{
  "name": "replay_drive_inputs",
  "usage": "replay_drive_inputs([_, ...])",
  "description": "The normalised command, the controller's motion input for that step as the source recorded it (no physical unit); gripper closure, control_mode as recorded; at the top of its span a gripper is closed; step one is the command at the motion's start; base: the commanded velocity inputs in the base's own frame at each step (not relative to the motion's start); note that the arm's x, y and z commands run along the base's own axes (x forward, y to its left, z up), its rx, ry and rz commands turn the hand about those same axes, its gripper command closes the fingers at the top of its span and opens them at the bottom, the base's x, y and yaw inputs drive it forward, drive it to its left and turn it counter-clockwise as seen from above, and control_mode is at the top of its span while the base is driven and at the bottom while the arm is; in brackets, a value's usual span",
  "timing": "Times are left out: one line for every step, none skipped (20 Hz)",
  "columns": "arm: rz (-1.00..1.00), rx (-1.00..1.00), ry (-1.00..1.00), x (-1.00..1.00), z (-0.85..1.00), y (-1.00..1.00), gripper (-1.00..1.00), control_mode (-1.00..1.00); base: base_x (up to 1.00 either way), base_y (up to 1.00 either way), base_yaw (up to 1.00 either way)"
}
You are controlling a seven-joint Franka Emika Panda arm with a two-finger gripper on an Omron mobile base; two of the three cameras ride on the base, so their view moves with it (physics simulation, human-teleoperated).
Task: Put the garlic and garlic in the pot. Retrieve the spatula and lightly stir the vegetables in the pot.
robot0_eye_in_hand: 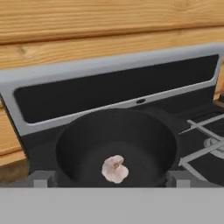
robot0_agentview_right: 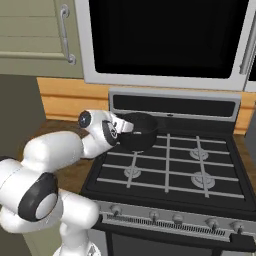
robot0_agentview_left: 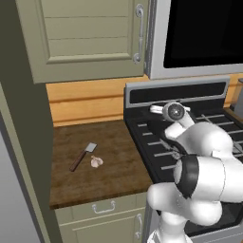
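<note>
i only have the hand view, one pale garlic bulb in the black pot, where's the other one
Observer: The second pale lumpy garlic bulb lies on the brown wooden counter, left of the stove.
Operator: and the spatula
Observer: The brown-handled spatula with the grey blade lies on that counter just left of the bulb, untouched.
Operator: where does the pot sit on the stove
Observer: The black round pot stands on the rear left burner of the black stove; the open gripper hangs over it.
</note>
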Motion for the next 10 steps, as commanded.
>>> replay_drive_inputs([0.01, 0.03, 0.0, -0.94, 1.0, 0.65, -1.0, -1.0, 0.0, 0.0, 0.0])
replay_drive_inputs([0.02, 0.04, 0.0, -0.91, 1.0, 0.67, -1.0, -1.0, 0.0, 0.0, 0.0])
replay_drive_inputs([0.04, 0.05, 0.0, -0.88, 1.0, 0.75, -1.0, -1.0, 0.0, 0.0, 0.0])
replay_drive_inputs([0.05, 0.04, 0.0, -0.87, 1.0, 0.81, -1.0, -1.0, 0.0, 0.0, 0.0])
replay_drive_inputs([0.07, 0.05, 0.01, -0.86, 1.0, 0.84, -1.0, -1.0, 0.0, 0.0, 0.0])
replay_drive_inputs([0.08, 0.05, 0.04, -0.85, 1.0, 0.88, -1.0, -1.0, 0.0, 0.0, 0.0])
replay_drive_inputs([0.1, 0.07, 0.07, -0.78, 1.0, 0.91, -1.0, -1.0, 0.0, 0.0, 0.0])
replay_drive_inputs([0.11, 0.07, 0.1, -0.74, 1.0, 0.91, -1.0, -1.0, 0.0, 0.0, 0.0])
replay_drive_inputs([0.12, 0.08, 0.14, -0.63, 1.0, 0.92, -1.0, -1.0, 0.0, 0.0, 0.0])
replay_drive_inputs([0.14, 0.08, 0.19, -0.53, 1.0, 0.97, -1.0, -1.0, 0.0, 0.0, 0.0])
